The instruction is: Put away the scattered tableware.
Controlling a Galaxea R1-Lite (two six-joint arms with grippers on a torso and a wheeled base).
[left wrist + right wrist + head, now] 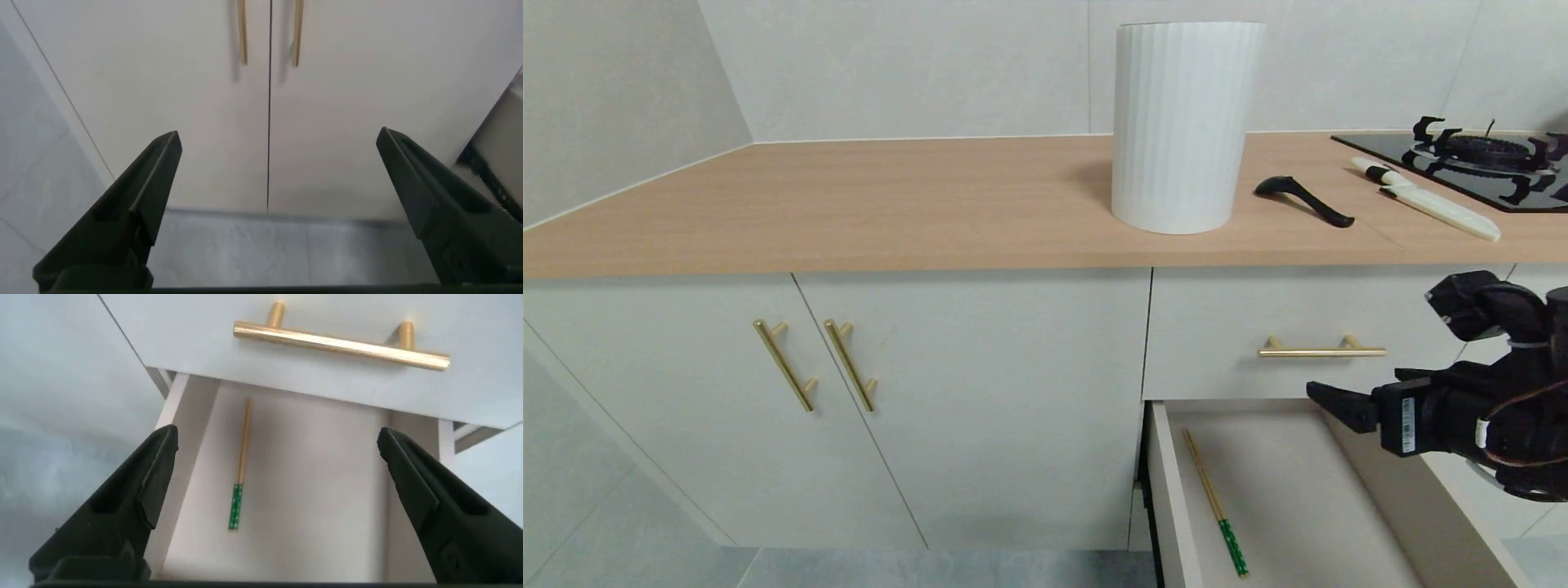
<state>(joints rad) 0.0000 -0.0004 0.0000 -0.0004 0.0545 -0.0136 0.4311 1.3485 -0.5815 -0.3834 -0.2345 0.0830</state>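
Wood tabletop (849, 204), frame right, carried black plastic spoon (1303, 198) and white knife (1429, 208). Right gripper (278, 441) hung over open white drawer (1168, 490) with green-tipped chopstick (1215, 506), fingers (139, 490) wide, empty. Advice: clear drawer front, pinch spoon handle crosswise.

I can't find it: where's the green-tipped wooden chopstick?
In the head view, the green-tipped wooden chopstick lies in the open white drawer, lower right, beside its left wall.

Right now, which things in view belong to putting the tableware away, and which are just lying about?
Part of the job: chopsticks lying in the open drawer; black spoon and white knife on the countertop.

Just there: white ribbed canister, gas hob, cabinet doors with gold handles.
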